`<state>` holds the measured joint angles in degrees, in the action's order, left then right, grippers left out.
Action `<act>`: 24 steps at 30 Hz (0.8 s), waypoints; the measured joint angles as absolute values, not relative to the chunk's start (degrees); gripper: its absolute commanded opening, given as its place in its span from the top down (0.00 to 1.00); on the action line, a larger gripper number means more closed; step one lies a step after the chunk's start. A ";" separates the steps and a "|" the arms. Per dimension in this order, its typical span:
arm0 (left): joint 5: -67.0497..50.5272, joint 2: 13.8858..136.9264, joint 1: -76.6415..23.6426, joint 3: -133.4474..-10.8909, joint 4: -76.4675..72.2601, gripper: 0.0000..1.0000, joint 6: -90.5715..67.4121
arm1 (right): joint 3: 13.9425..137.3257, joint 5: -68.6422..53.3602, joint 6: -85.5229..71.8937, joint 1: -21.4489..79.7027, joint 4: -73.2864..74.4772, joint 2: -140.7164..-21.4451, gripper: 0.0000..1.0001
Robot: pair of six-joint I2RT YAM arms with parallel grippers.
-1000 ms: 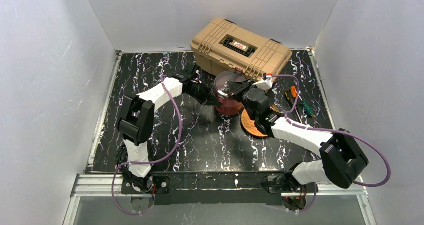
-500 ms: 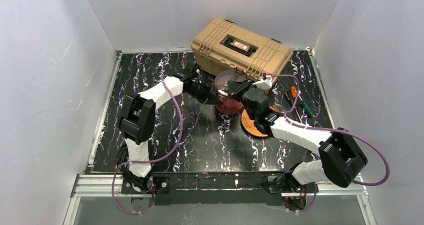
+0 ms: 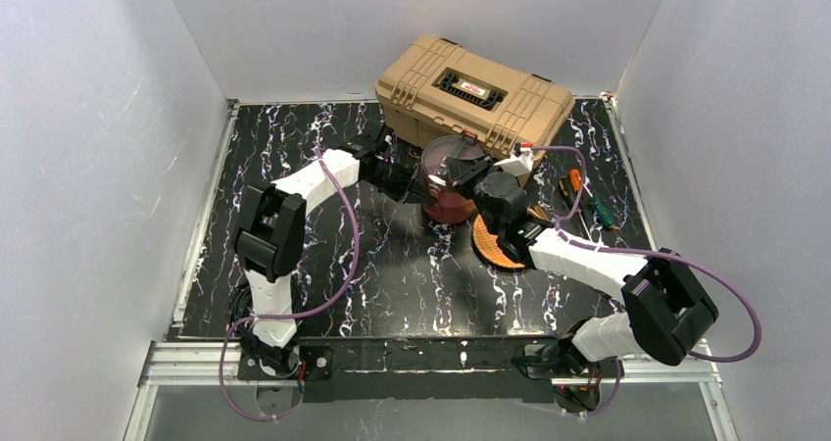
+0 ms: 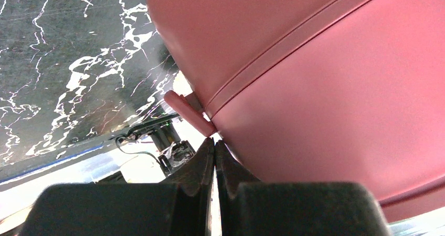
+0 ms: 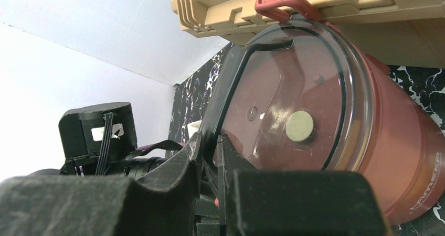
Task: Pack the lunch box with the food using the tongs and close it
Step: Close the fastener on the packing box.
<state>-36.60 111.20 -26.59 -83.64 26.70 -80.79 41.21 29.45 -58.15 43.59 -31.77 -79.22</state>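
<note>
- The maroon lunch box [image 3: 449,181] stands at the rear middle of the marbled black worktop [image 3: 392,265], and I see it just in front of the tan toolbox [image 3: 473,93].
- Its clear-rimmed lid [image 5: 315,89] is on, with the pale centre dot [image 5: 299,126] facing my right wrist camera.
- A dark clasp frame [image 5: 231,84] arches over the lid.
- My right gripper [image 5: 210,162] has its jaws nearly closed, pinching that clasp frame.
- My left gripper [image 4: 215,147] has its jaws pressed fully together with nothing between them. Their tips are at the lunch box's lower wall, just beside a small maroon tab [image 4: 189,113].
- An orange woven plate [image 3: 493,245] lies under my right forearm.
- Three screwdrivers [image 3: 588,198] lie to its right.
</note>
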 measured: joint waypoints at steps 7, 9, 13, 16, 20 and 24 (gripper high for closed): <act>-35.99 111.28 -26.61 -83.48 25.21 1.00 -83.02 | 41.52 29.47 -57.98 43.64 -31.88 -79.75 0.99; -36.07 111.28 -26.61 -83.15 24.45 1.00 -83.64 | 41.52 29.69 -57.69 43.64 -32.12 -79.88 0.99; -36.03 111.15 -26.57 -82.81 23.44 1.00 -83.79 | 41.78 29.91 -57.21 43.64 -31.75 -79.88 0.99; -35.66 110.28 -26.57 -81.03 20.93 1.00 -83.55 | 42.44 30.09 -56.73 43.64 -30.50 -79.85 0.99; -33.95 108.05 -26.57 -77.73 16.69 1.00 -83.35 | 44.01 30.48 -56.07 43.81 -27.27 -79.55 0.98; -29.39 105.36 -25.96 -74.87 13.17 0.97 -81.91 | 45.67 31.16 -55.07 44.34 -22.87 -78.67 0.97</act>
<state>-29.39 105.36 -25.96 -74.87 13.17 -81.91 45.67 31.16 -55.07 44.34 -22.87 -78.67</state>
